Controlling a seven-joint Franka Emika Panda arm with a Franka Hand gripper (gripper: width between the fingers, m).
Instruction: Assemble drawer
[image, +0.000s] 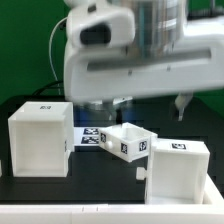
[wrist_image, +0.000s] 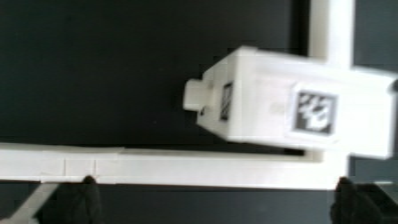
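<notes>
The large cube-like white casing (image: 40, 140) stands at the exterior view's left with a tag on top. A small open-topped white tray (image: 130, 142) sits in the middle, tilted, tag on its side. A second white drawer box (image: 178, 170) with a small knob stands at the exterior view's right. It also shows in the wrist view (wrist_image: 285, 100), with a tag on one face. My gripper (wrist_image: 222, 183) is open and empty, well apart from that box. Its dark fingertips (wrist_image: 80, 198) show at the frame's edge. In the exterior view the arm's white body hides most of the fingers.
The marker board (image: 92, 137) lies on the black table between the casing and the tray. A white rail (wrist_image: 160, 165) runs along the table by the drawer box, with a second white bar (wrist_image: 329, 30) meeting it at a corner. It shows along the front edge (image: 90, 215).
</notes>
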